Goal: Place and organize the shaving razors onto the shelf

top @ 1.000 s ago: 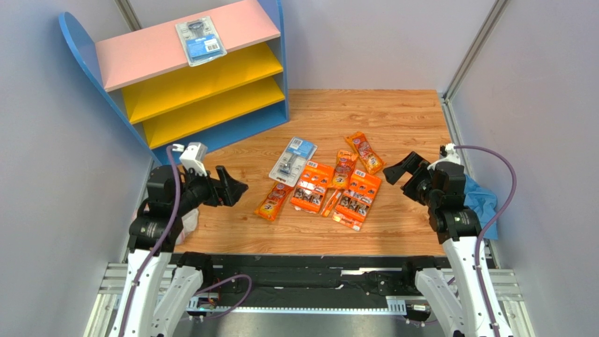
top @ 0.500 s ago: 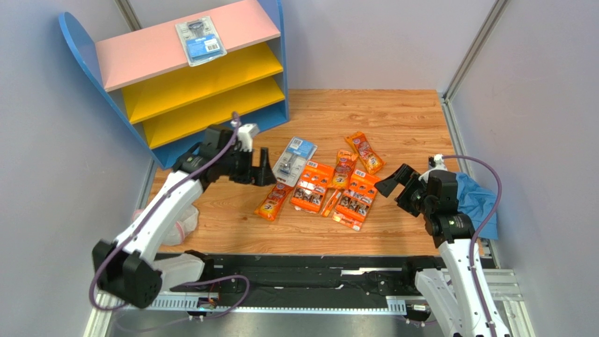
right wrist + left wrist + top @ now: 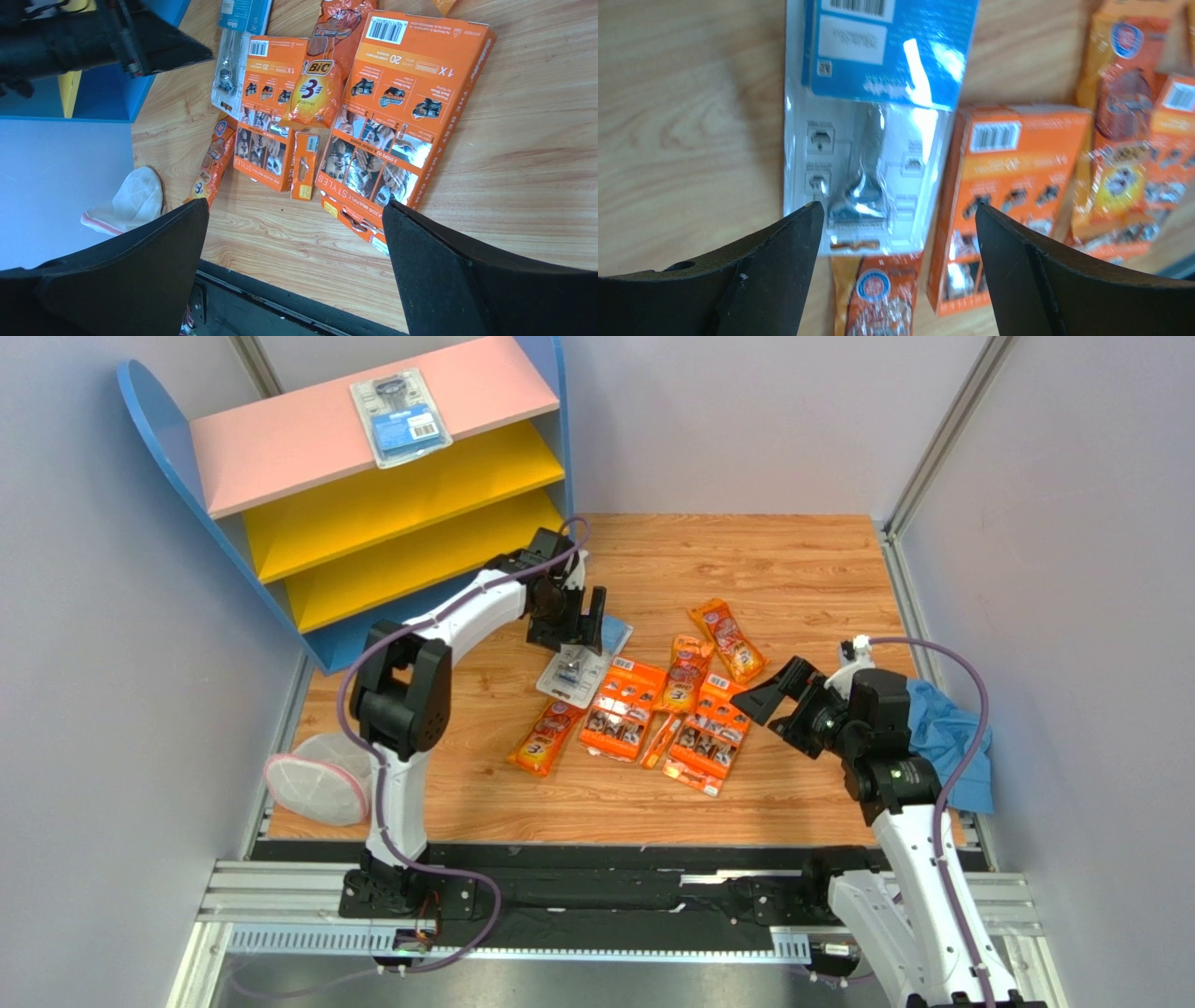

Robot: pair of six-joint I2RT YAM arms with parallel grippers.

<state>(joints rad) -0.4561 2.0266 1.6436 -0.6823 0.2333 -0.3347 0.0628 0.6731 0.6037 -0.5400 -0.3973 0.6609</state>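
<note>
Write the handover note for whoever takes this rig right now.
Grippers: left gripper open, poised over the loose blister pack on the table, holding nothing; right gripper open, empty, near the orange packs.
Done: shelved blister pack lies on the shelf top board.
Left: loose blister pack and all orange packs go onto the shelf.

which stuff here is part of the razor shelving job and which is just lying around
Job: shelf; blister pack on its pink board; blister pack on the table; left orange card; right orange card; small orange bags.
Lying about: blue cloth; white pouch with pink rim.
</note>
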